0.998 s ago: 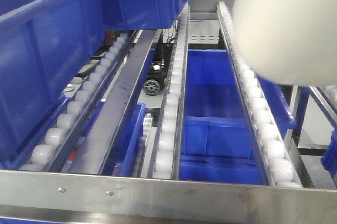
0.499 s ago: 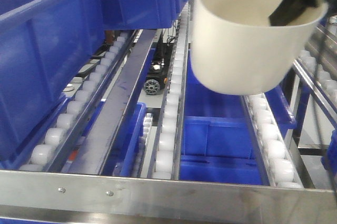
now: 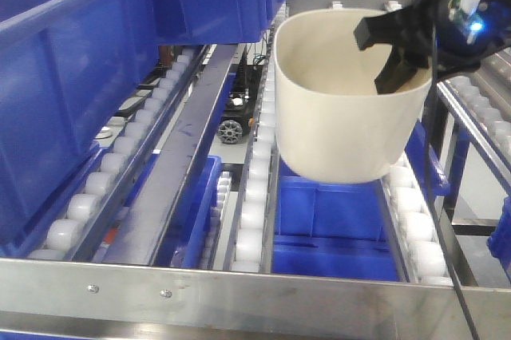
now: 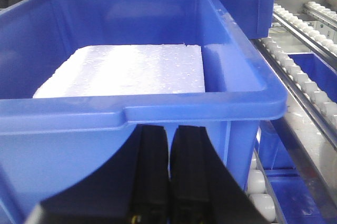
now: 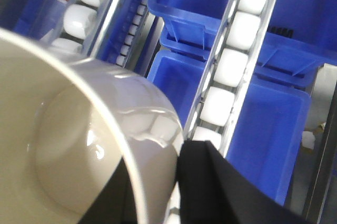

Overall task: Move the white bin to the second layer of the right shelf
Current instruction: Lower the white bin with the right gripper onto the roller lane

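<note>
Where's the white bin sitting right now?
In the front view the white bin is right of centre, gripped at its right rim by the right gripper. It is over the two roller rails, above the blue crates below; rail contact is unclear.

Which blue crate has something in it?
The blue crate right in front of the left hand: a white foam slab lies flat inside. The lower blue crates seen under the roller rails look empty.

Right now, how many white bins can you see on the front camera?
1. The white bin is upright over the roller rails, its rim pinched by the right gripper. The blue crates on the left could hide others.
</note>
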